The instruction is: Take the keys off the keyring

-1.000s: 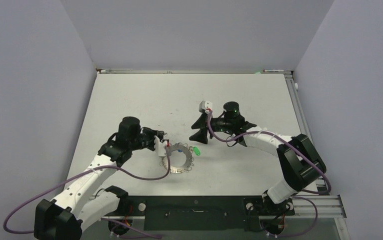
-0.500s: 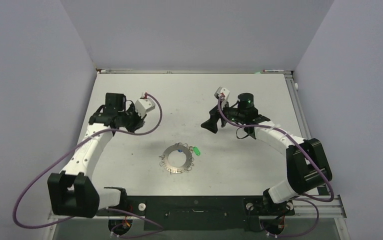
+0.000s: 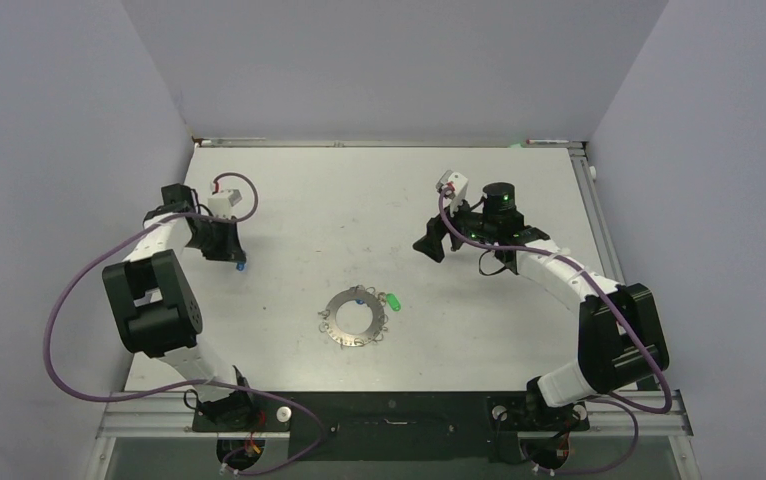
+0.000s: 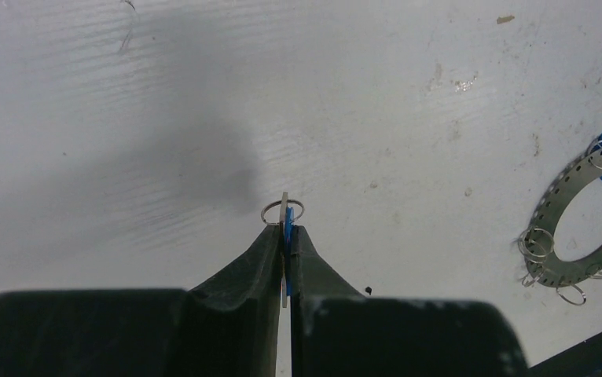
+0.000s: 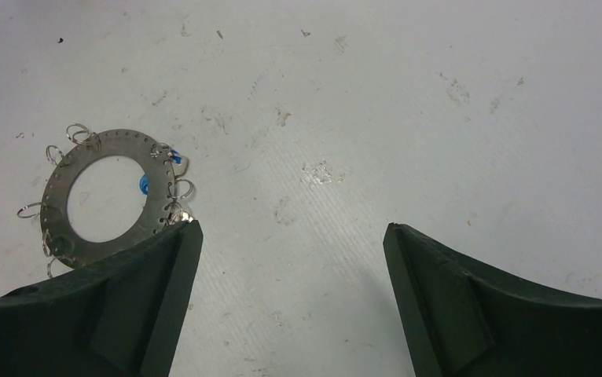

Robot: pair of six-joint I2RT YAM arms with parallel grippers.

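Observation:
The keyring (image 3: 357, 317) lies flat on the table's near middle, a silver disc with wire loops round its rim. A green key (image 3: 394, 300) hangs at its right edge and a blue key (image 3: 359, 297) at its far edge. My left gripper (image 3: 231, 256) is far left of the ring, shut on another blue key (image 4: 288, 226) with a small wire loop (image 4: 283, 211), held just above the table. The ring also shows at the right edge of the left wrist view (image 4: 577, 212). My right gripper (image 3: 429, 246) is open and empty, up and right of the ring (image 5: 109, 196).
The white table (image 3: 289, 200) is walled by grey panels at the left, back and right. A metal rail (image 3: 599, 230) runs along its right edge. The black mounting bar (image 3: 389, 420) with both arm bases is at the near edge.
My left arm left the keyring and swung to the far left of the table with a blue key pinched in it. My right gripper drew back up and to the right.

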